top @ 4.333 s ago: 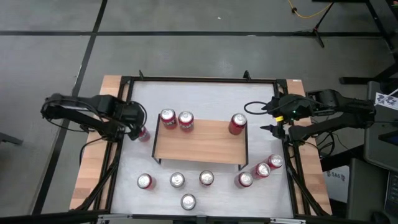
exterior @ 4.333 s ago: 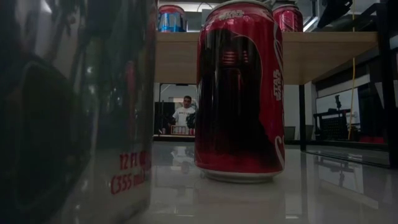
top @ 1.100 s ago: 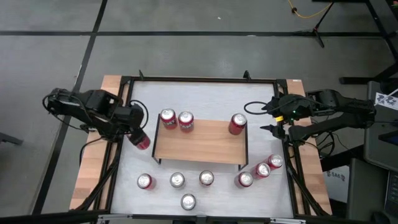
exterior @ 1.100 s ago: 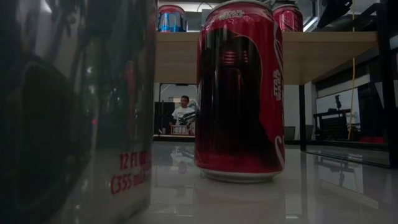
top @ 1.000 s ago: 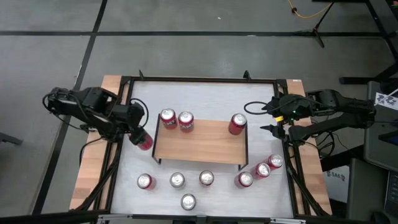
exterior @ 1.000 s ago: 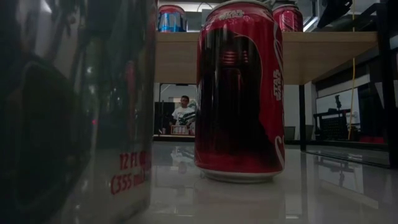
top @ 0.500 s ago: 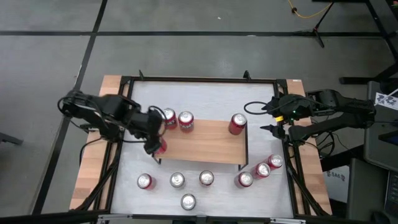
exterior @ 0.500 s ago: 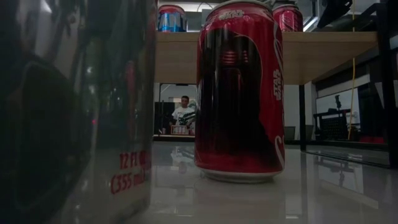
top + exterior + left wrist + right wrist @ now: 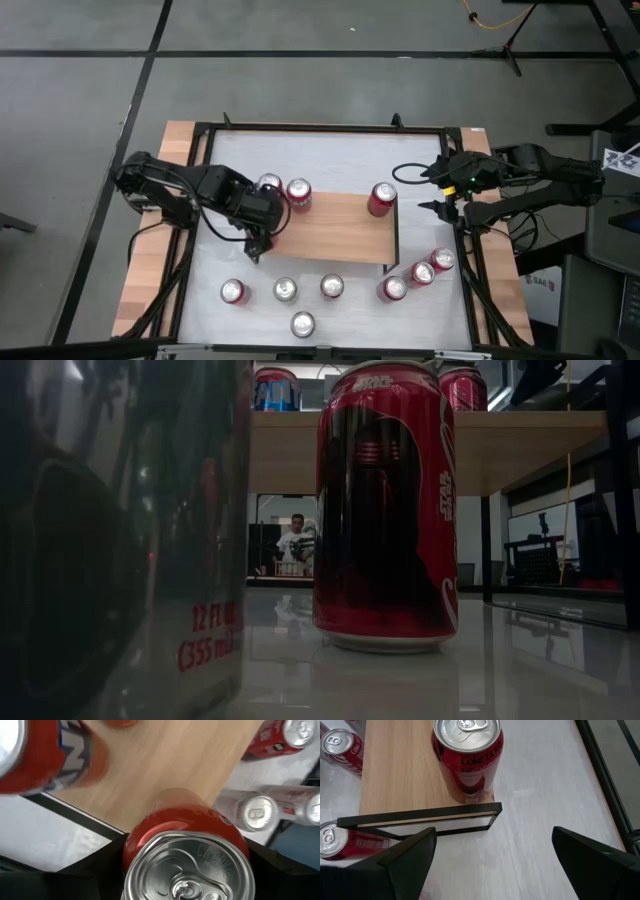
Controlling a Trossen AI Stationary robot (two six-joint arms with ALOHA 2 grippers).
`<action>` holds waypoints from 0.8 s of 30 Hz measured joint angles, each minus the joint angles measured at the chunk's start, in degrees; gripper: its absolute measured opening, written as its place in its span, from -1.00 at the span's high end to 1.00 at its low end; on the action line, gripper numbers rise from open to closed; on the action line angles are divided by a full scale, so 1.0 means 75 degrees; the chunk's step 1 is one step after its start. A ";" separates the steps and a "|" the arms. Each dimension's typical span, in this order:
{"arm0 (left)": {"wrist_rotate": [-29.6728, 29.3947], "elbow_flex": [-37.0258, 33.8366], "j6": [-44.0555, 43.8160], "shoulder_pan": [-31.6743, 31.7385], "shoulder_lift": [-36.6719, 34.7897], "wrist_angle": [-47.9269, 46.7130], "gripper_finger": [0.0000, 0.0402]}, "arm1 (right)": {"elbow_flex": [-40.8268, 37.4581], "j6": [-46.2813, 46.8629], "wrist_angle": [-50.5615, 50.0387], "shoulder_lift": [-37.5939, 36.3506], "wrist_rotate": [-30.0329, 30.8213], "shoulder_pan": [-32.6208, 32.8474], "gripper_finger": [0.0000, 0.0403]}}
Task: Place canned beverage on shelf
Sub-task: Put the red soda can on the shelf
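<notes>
The shelf (image 9: pixel 330 232) is a low rack with a light wooden plank top and black legs in the middle of the table. Two red cans (image 9: pixel 298 194) stand at its far left corner and one (image 9: pixel 382 198) at its right end. My left gripper (image 9: pixel 262 224) is over the shelf's left end, shut on a red can (image 9: pixel 187 865) that the high view hides under the gripper. My right gripper (image 9: pixel 440 197) is open and empty beside the shelf's right end, which shows in its wrist view (image 9: pixel 420 822). My left gripper pinches the can's side wall (image 9: pixel 131 851) just below the top rim, one dark finger (image 9: pixel 102 867) on each side. The fingers come from above, pointing down. The can stands upright over the plank's left end (image 9: pixel 165 765); whether its bottom rests on the plank I cannot tell.
Several red and silver cans stand on the white table top in front of the shelf (image 9: pixel 285 290), with more at the front right (image 9: pixel 422 272). Two of them fill the low view (image 9: pixel 385 510). A black frame (image 9: pixel 320 127) rims the table. A person (image 9: pixel 297 542) shows far behind.
My left gripper has carried the can from the table's left side toward the right, from beside the shelf to over its left end. The gripper has turned, and the can stands upright under it.
</notes>
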 joint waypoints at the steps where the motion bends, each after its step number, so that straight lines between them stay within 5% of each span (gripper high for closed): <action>1: -0.0083 0.0000 0.0080 0.0000 0.0035 -0.0007 -0.41 | 0.0000 0.0002 -0.0001 -0.0001 0.0001 0.0000 -0.93; 15: -0.0193 0.0003 0.0601 0.0006 0.0380 -0.0150 -0.42 | 0.0000 0.0001 0.0001 -0.0002 0.0001 0.0000 -0.93; 24: -0.0183 0.0003 0.0592 0.0006 0.0391 -0.0151 -0.62 | 0.0000 -0.0001 -0.0001 -0.0001 -0.0001 0.0000 -0.93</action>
